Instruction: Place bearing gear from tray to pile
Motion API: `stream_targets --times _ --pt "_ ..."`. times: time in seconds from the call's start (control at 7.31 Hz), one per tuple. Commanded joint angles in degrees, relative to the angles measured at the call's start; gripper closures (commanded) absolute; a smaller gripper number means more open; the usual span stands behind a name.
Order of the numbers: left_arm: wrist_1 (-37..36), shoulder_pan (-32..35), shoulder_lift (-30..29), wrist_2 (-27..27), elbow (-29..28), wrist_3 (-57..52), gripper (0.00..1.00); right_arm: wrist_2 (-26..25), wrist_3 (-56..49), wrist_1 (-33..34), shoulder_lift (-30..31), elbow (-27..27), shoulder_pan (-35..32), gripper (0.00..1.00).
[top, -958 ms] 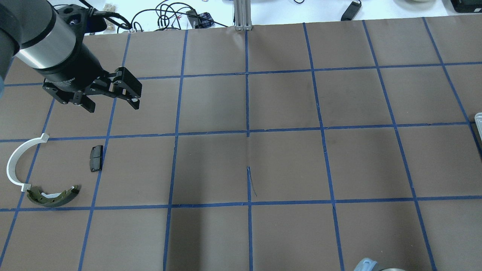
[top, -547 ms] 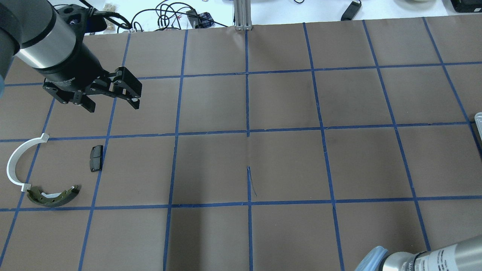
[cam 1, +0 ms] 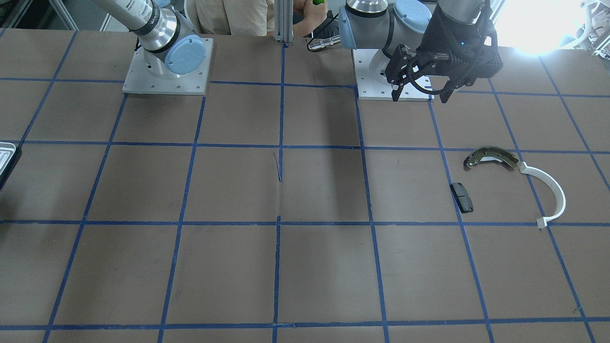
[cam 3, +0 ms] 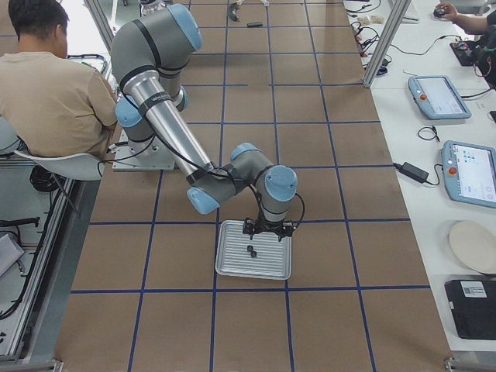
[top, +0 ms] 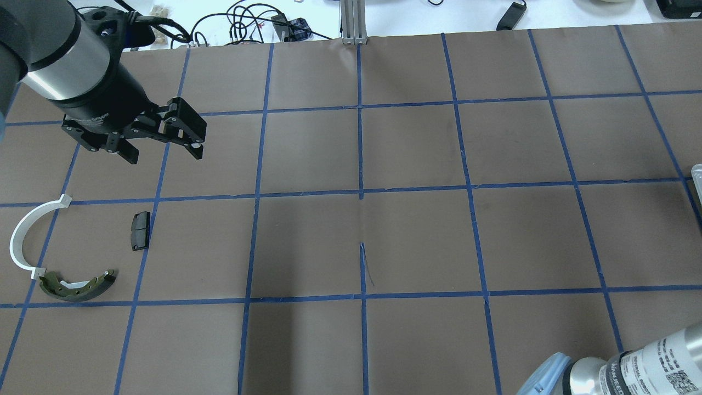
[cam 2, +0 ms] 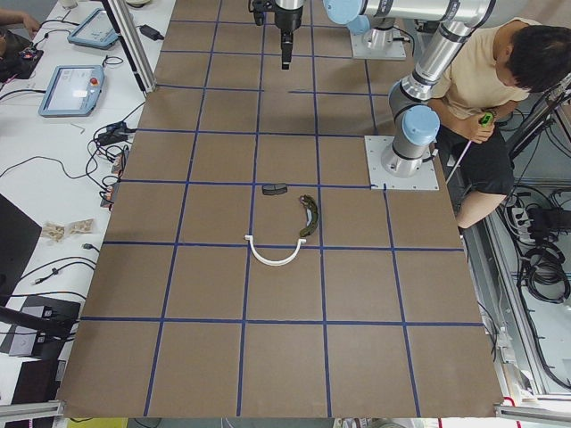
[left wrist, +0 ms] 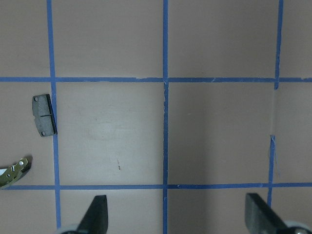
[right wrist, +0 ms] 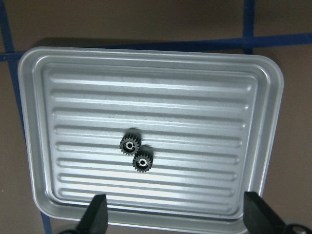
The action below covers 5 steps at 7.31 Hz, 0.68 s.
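Above the pale silver ridged tray (right wrist: 195, 97), in the right wrist view, my right gripper (right wrist: 178, 217) hung with its fingers spread wide and nothing between them. Two small black toothed bearing gears (right wrist: 129, 145) lay side by side on the ridges near the tray's middle.

From the right-end camera, that gripper pointed straight down over the tray, clear of the gears.

In the overhead view only a sliver of the tray showed. Well apart from it, across the table, my left gripper (top: 164, 154) hovered wide open and empty. Farther still from the tray lay the pile: a small black rectangular pad (top: 140, 231), a white curved plastic strip (top: 22, 230) and a bronze-grey curved brake shoe (top: 77, 285), its end just beside the strip's.

The left wrist view showed the pad and one tip of the shoe on the side away from the tray.
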State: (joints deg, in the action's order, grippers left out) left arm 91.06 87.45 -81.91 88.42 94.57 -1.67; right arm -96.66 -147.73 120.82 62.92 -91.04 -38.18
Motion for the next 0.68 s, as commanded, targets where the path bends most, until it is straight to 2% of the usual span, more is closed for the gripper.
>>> stream_targets --times 0.0,0.14,0.27,0.55 --pt "0.0 0.0 0.0 0.0 0.0 0.0 0.0 3.04 -16.3 2.83 -0.34 -4.73 1.26 0.03" --pt "0.0 0.0 0.0 0.0 0.0 0.0 0.0 4.01 -22.71 8.5 0.01 -8.67 2.05 0.05" --pt "0.0 0.0 0.0 0.0 0.0 0.0 0.0 4.89 -24.17 12.91 0.18 -11.41 3.01 0.05" --pt "0.0 0.0 0.0 0.0 0.0 0.0 0.0 5.86 -24.27 15.06 -0.16 -12.58 4.25 0.06"
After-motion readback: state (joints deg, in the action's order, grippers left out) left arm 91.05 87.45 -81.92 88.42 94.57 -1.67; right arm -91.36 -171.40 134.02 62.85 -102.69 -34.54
